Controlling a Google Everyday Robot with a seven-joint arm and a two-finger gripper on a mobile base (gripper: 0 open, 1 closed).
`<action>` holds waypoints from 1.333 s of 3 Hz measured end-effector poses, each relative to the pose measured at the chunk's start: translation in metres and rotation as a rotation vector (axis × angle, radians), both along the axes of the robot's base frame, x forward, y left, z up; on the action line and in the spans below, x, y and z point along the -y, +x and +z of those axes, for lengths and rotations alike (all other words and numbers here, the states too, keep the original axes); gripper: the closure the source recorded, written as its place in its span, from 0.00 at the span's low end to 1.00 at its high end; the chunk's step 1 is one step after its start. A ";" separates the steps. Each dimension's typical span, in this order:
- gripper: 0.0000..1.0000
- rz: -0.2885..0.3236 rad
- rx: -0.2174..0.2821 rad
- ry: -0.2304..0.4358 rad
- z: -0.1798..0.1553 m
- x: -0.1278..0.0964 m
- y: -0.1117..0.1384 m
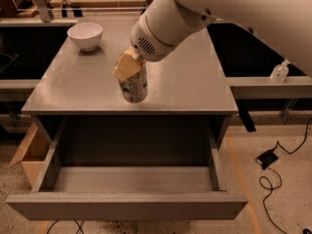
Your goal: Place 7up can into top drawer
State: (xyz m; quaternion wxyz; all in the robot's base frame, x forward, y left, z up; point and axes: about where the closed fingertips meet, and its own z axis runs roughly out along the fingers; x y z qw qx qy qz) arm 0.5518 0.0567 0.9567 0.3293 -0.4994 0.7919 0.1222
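Observation:
The 7up can (134, 87) is silvery-white with green markings. It hangs tilted just above the grey cabinet top (185, 82), near its front edge. My gripper (129, 68) comes down from the upper right on a thick white arm and is shut on the can's top end; a tan finger pad (124, 67) covers the can's upper left side. The top drawer (126, 206) is pulled wide open below the cabinet top, its inside bare, its plain front panel nearest the camera.
A white bowl (85, 35) stands at the back left of the cabinet top. A clear pump bottle (279, 72) sits on a ledge at the right. A cardboard box (29, 152) lies left of the drawer. A black cable and plug (267, 157) lie on the floor at right.

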 end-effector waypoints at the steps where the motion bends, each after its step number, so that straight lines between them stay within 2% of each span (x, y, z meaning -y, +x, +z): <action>1: 1.00 0.010 -0.047 -0.033 -0.001 0.006 -0.040; 2: 1.00 -0.023 -0.102 -0.065 -0.016 0.016 -0.076; 3: 1.00 -0.027 -0.105 -0.063 -0.022 0.020 -0.074; 4: 1.00 -0.053 -0.114 -0.056 -0.047 0.035 -0.077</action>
